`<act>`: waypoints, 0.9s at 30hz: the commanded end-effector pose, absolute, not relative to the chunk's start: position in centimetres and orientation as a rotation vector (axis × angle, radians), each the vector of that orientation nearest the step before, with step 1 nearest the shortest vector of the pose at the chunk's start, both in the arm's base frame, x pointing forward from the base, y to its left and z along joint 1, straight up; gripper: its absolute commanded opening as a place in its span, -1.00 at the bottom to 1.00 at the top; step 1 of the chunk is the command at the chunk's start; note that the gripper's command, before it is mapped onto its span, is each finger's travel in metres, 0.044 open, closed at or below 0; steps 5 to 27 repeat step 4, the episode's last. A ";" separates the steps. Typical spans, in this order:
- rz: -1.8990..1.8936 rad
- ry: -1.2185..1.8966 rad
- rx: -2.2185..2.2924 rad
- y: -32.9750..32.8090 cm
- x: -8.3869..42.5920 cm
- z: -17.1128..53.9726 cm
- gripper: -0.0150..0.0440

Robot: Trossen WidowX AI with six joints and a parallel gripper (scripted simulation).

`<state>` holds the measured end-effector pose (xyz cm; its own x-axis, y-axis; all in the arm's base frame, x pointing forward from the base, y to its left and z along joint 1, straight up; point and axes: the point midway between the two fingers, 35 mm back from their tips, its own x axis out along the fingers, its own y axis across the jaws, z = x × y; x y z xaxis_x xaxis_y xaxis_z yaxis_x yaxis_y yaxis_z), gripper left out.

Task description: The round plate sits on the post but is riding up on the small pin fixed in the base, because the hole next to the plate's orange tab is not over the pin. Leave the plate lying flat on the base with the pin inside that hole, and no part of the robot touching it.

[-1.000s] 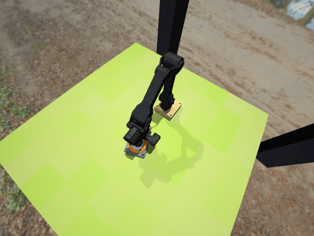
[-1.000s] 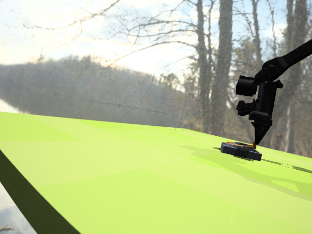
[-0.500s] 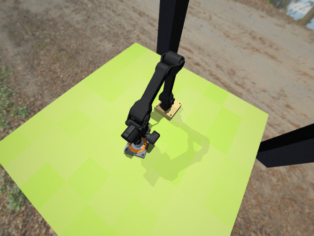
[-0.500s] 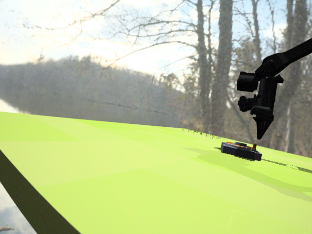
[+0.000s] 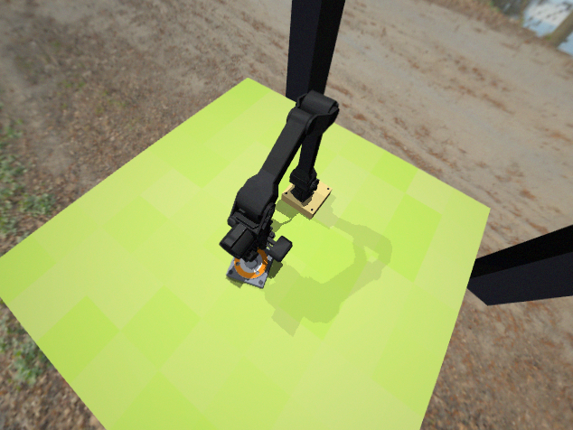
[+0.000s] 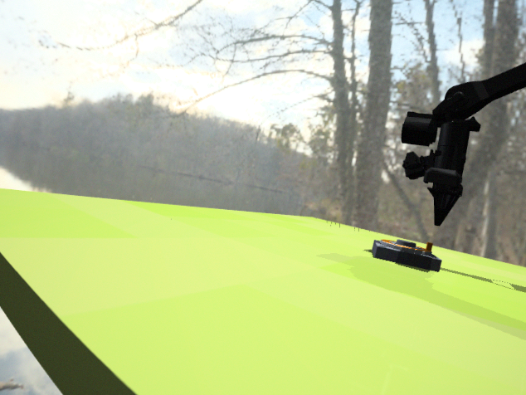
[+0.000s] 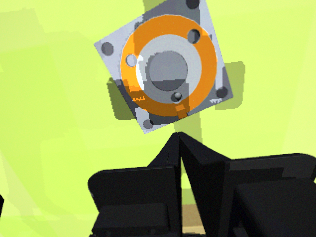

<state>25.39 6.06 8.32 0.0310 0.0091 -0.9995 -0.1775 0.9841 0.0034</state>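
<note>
Closed tip lifted off, plate looks seated

From my wrist view the gripper (image 7: 179, 136) has its fingers pinched together on nothing, hanging above and apart from the round plate (image 7: 167, 106). Beyond them the plate lies on the base (image 7: 112, 51) around the post (image 7: 168, 69), a dark pin (image 7: 176, 96) showing in the hole beside the orange tab (image 7: 182, 108). I judge the task essentially done; only confirming flatness remains.

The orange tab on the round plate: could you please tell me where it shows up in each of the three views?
Top: not visible; the gripper and wrist cover that side of the plate.
Exterior: the tab stands up at the plate's right edge, below the shut gripper.
Wrist: centre, at the plate's lower edge, just above the fingertips.
Shared landmark: the square grey base.
</note>
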 end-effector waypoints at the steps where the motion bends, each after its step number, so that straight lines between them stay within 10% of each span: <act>1: 0.144 1.538 -0.135 6.1 25.4 8.2 -0.49; 27: 0.144 1.538 -0.135 6.1 25.4 8.2 -0.49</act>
